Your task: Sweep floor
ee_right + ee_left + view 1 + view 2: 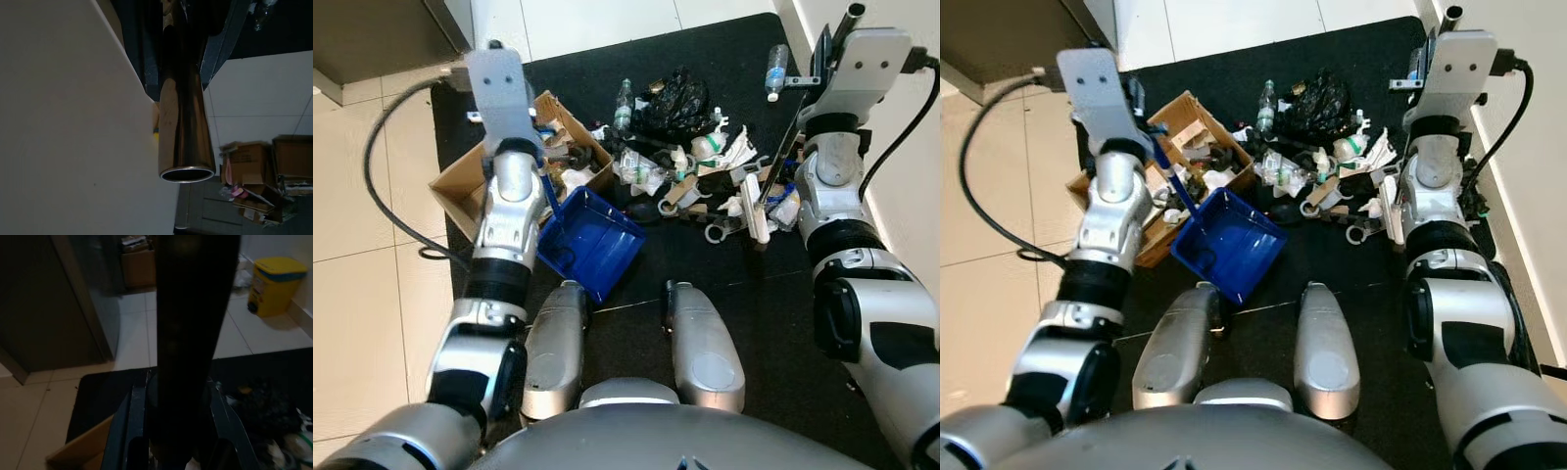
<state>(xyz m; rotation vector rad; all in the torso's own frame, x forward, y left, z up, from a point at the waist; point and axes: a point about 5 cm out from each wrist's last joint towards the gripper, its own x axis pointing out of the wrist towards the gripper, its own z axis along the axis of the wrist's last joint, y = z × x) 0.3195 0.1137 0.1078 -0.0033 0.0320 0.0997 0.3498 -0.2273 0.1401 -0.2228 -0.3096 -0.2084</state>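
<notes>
In the left eye view, a blue dustpan [589,243] rests on the black mat [724,294], its handle running up toward eleven o'clock into the left gripper [540,147], which appears clamped on it. A cardboard box [460,191] sits at eleven o'clock from the pan. The litter pile [695,171] of wrappers, a black bag [675,98] and bottles lies at one o'clock from the pan, near it but apart. At three o'clock from the pile the right arm carries a broom [754,201] with its head touching the litter.

In the right eye view, the pan mouth faces roughly five o'clock, away from the pile.

In the left wrist view, the dark handle [195,347] runs between the fingers [128,431], held tight.

In the right wrist view, the right gripper [188,44] is closed around the metal broom pole [185,127].

The step in hand seems to be gathering litter; next, the broom likely needs dragging toward nine o'clock, with the pan turned to meet it
</notes>
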